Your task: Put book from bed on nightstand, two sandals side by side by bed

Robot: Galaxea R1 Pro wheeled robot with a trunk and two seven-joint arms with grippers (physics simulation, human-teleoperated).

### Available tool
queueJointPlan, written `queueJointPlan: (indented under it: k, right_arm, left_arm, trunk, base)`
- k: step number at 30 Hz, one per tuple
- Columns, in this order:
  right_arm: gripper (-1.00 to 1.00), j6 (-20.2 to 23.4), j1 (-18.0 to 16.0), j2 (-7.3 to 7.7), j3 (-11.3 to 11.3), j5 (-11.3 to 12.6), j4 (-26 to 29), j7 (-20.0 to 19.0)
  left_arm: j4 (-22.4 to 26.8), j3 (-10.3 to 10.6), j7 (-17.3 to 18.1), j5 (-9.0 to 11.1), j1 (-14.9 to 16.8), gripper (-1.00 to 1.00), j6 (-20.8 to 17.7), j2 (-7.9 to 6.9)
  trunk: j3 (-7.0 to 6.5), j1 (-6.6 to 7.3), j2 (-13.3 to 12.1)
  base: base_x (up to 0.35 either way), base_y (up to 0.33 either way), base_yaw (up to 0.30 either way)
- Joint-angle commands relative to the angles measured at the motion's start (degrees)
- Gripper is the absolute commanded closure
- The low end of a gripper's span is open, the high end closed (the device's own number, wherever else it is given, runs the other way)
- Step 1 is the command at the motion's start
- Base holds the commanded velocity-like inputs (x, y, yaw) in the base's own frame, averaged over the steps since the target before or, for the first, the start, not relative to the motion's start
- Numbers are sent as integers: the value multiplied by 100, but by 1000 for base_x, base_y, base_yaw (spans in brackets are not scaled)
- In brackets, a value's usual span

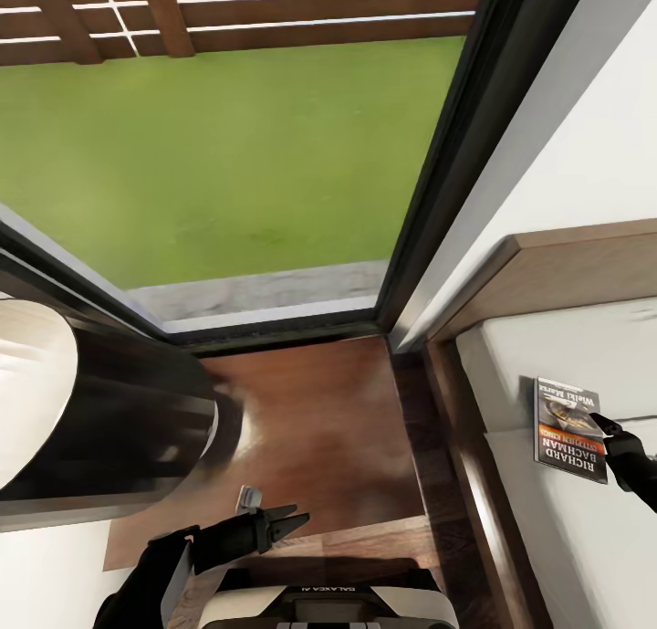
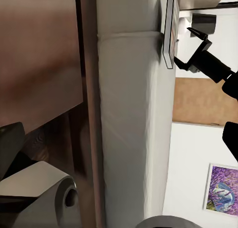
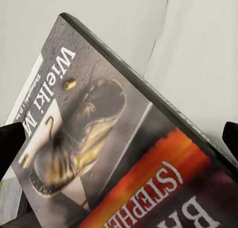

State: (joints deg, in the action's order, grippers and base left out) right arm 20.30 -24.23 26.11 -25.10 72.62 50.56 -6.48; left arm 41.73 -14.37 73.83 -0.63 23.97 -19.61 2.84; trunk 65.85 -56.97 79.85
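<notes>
The book (image 1: pixel 568 428) lies flat on the pale mattress of the bed (image 1: pixel 566 538), near the headboard (image 1: pixel 566 273). Its cover shows a shoe photo, an orange band and white lettering (image 3: pixel 99 138). My right gripper (image 1: pixel 610 433) is open at the book's edge, with one dark fingertip (image 3: pixel 10 138) on each side of the cover. From the left wrist view it reaches over the book (image 2: pixel 168 29) from above. A dark reddish-brown top, apparently the nightstand (image 1: pixel 310 419), sits between window and bed. My left gripper (image 1: pixel 290 518) hovers open and empty over its near edge. The sandals are out of view.
A tall black-framed window (image 1: pixel 429 200) shows grass and a slatted fence. A large black cylinder (image 1: pixel 119 419) bulks at the left. A small grey object (image 1: pixel 249 498) lies by my left fingers. The bed's dark wooden side rail (image 1: pixel 465 465) runs beside the nightstand.
</notes>
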Motion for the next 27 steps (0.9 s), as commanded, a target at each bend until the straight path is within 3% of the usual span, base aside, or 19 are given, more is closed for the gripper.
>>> queueJointPlan:
  k: [1, 27]
  right_arm:
    - [-100, 41, -3, -1, -17, 24, -2, -11]
    - [-100, 62, -3, -1, -18, 24, -1, -11]
  left_arm:
    - [2, -22, 27, -7, 2, -100, -60, 6]
    - [2, -22, 27, -7, 2, -100, -60, 6]
  trunk:
    - [2, 0, 2]
    - [2, 0, 2]
  base:
    - [0, 0, 0]
    - [0, 0, 17]
